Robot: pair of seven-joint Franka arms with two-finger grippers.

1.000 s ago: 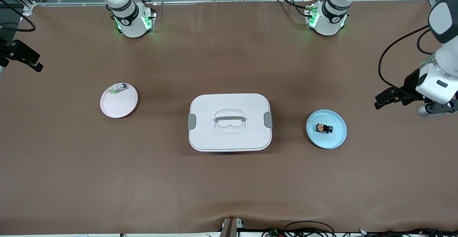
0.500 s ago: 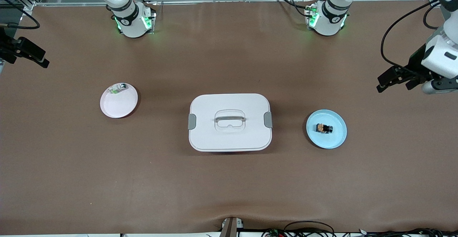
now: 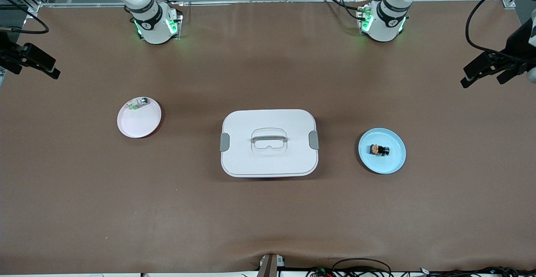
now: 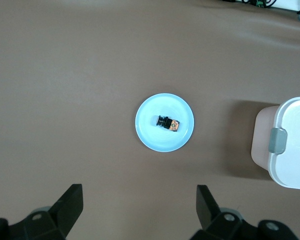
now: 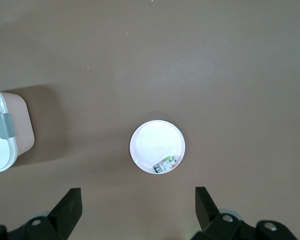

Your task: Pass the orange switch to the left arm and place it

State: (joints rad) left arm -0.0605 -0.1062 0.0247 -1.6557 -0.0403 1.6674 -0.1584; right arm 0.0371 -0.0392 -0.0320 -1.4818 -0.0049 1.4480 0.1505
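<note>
Your tiny black-and-orange switch [image 3: 379, 150] lies on the round pale-blue plate [image 3: 395, 162], toward the left arm's end of the brown worktop [image 3: 268, 218]. Both pincers, left [image 3: 488, 70] and right [image 3: 33, 61], hang spread wide and empty over the worktop's ends. Carry too low and you risk clipping the big white latched plastic box [image 3: 268, 143] between the plates; a weak pinch could drop the switch.

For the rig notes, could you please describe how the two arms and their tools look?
Both arms are white with black joint bands; the right arm's base and the left arm's base glow green and carry a small black mark. Black cables trail from both. The left tool and the right tool are black, each with two flat, angular fingers.
</note>
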